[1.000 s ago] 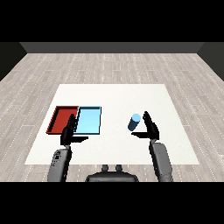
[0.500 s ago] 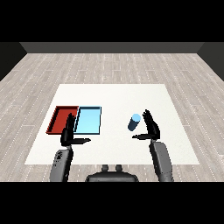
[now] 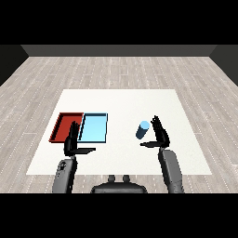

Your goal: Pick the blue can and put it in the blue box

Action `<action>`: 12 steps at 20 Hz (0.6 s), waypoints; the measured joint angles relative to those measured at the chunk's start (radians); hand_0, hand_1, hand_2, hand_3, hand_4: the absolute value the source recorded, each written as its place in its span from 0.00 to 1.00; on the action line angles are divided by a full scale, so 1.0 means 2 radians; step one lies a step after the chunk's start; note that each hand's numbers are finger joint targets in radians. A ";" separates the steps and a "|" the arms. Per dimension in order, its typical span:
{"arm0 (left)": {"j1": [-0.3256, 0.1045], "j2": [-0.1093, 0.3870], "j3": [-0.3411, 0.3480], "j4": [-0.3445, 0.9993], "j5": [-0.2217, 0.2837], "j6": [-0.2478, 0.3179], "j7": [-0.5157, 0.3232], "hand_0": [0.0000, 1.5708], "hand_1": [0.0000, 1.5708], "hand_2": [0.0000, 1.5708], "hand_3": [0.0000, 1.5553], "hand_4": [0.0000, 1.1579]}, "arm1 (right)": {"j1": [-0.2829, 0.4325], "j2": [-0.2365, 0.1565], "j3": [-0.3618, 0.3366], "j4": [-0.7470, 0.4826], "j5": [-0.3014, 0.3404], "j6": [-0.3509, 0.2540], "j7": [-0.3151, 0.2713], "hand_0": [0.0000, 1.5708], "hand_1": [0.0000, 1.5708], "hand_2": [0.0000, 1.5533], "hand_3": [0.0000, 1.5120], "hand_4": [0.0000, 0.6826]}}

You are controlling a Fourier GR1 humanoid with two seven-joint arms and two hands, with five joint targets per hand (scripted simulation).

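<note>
1. In the head view, a white rectangular table (image 3: 121, 100) lay on a grey plank floor (image 3: 116, 69), and it carried every object described here.
2. A small light blue cylindrical can (image 3: 142, 129) stood upright on the table right of centre, well apart from both trays.
3. The robot's black right hand (image 3: 160, 135) hung just to the right of the can, fingers straight and raised, thumb pointing left below the can; it held nothing, and whether it touched the can could not be told.
4. A shallow light blue rectangular tray (image 3: 94, 128) lay left of centre, with nothing visible inside it.
5. A shallow red rectangular tray (image 3: 62, 125) lay just beside it on the left, their long sides touching.
6. The robot's black left hand (image 3: 73, 142) hovered over the near edge where the two trays met, fingers straight and upright, thumb stretched to the right, holding nothing.
7. Both grey forearms rose from the near edge of the table.
</note>
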 measured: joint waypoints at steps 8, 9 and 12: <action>0.001 0.001 0.005 0.000 0.000 -0.002 -0.001 0.00 0.00 0.00 0.00 0.00 | -0.024 -0.002 -0.012 0.057 -0.001 -0.002 -0.022 0.00 0.00 0.00 0.00 0.00; 0.004 0.005 0.009 0.000 0.002 -0.007 -0.003 0.00 0.00 0.00 0.00 0.00 | -0.023 0.000 -0.011 0.060 0.000 -0.004 -0.022 0.00 0.00 0.00 0.00 0.00; 0.004 -0.001 0.002 0.002 -0.009 0.003 -0.007 0.00 0.00 0.00 0.00 0.00 | -0.030 -0.001 -0.015 0.076 -0.003 -0.007 -0.020 0.00 0.00 0.00 0.00 0.00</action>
